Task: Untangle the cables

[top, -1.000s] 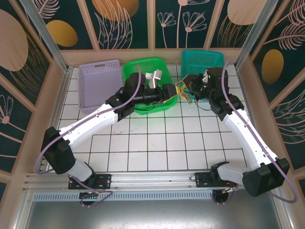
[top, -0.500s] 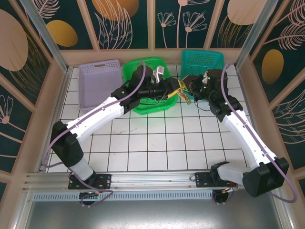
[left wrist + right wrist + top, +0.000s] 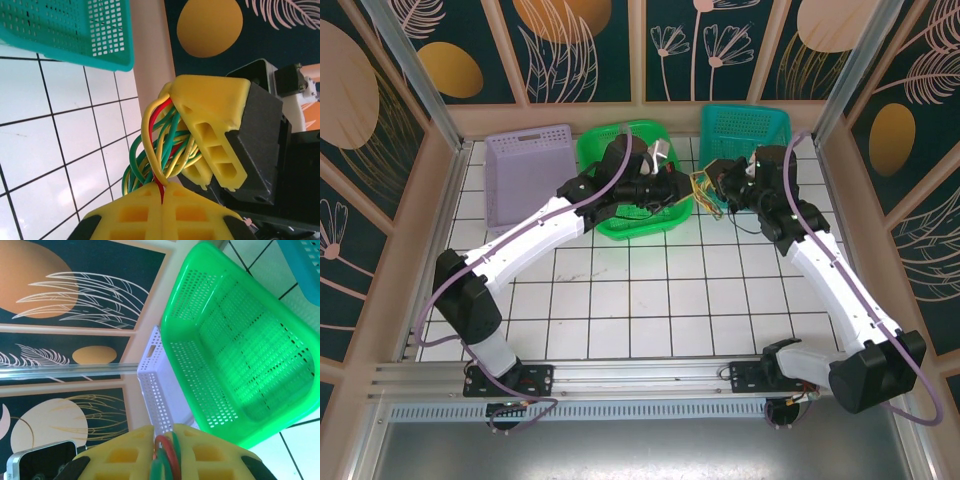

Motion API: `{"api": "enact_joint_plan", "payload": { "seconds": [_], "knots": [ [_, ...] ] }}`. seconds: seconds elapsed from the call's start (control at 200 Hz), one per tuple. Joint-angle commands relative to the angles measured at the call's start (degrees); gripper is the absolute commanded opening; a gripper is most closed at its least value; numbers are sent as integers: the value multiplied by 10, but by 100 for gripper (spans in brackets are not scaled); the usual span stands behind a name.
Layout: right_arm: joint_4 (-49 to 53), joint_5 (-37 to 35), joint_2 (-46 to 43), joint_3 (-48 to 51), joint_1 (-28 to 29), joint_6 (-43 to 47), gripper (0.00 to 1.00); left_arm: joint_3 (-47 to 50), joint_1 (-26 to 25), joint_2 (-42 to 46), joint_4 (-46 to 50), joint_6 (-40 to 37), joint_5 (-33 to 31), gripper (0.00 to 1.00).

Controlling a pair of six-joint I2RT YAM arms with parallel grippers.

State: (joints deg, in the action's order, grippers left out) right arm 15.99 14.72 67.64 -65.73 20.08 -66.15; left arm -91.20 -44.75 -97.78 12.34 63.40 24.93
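Now | left end effector (image 3: 162, 187): pressed together, pinching a red strand of the cables (image 3: 167, 150) | right end effector (image 3: 162, 440): clamped on red and green strands | cables: bunched between both end effectors, above the far edge of the desk (image 3: 650, 290), between green basket (image 3: 620, 140) and teal basket (image 3: 745, 120)

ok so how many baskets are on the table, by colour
purple basket: 1
green basket: 1
teal basket: 1
total: 3
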Motion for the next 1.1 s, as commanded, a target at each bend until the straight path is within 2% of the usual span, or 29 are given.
{"api": "enact_joint_plan", "payload": {
  "seconds": [0.0,0.115,0.185,0.215,0.28,0.35,0.586,0.706,0.836,0.926,0.956,1.096],
  "knots": [
    [7,32,-12,-35,2,23,0,-19,-1,-9,84,-59,-31,0],
    [49,17,-2,-67,1,66,0,-51,0,-8,157,-109,-66,0],
    [51,12,-2,-66,1,78,0,-45,-1,13,146,-110,-59,0],
    [50,12,-2,-64,1,81,0,-31,-1,23,123,-99,-51,11],
    [42,15,-2,-57,4,78,0,10,-2,48,59,-61,-39,43],
    [30,17,-5,-47,4,65,0,53,-1,67,-5,-23,-30,56],
    [13,25,-2,-36,11,40,0,64,-1,60,-51,-3,-23,67],
    [8,23,-2,-35,19,31,0,49,-2,46,-72,5,-17,68],
    [-2,23,-7,-26,23,16,0,41,-3,36,-84,11,-14,67],
    [-8,26,-8,-22,23,6,0,40,-4,29,-86,11,-7,62],
    [-12,27,-9,-20,24,1,0,41,-4,26,-85,11,-4,56],
    [-18,30,-7,-27,19,-5,0,41,-5,18,-78,-11,10,6]
  ]
}}
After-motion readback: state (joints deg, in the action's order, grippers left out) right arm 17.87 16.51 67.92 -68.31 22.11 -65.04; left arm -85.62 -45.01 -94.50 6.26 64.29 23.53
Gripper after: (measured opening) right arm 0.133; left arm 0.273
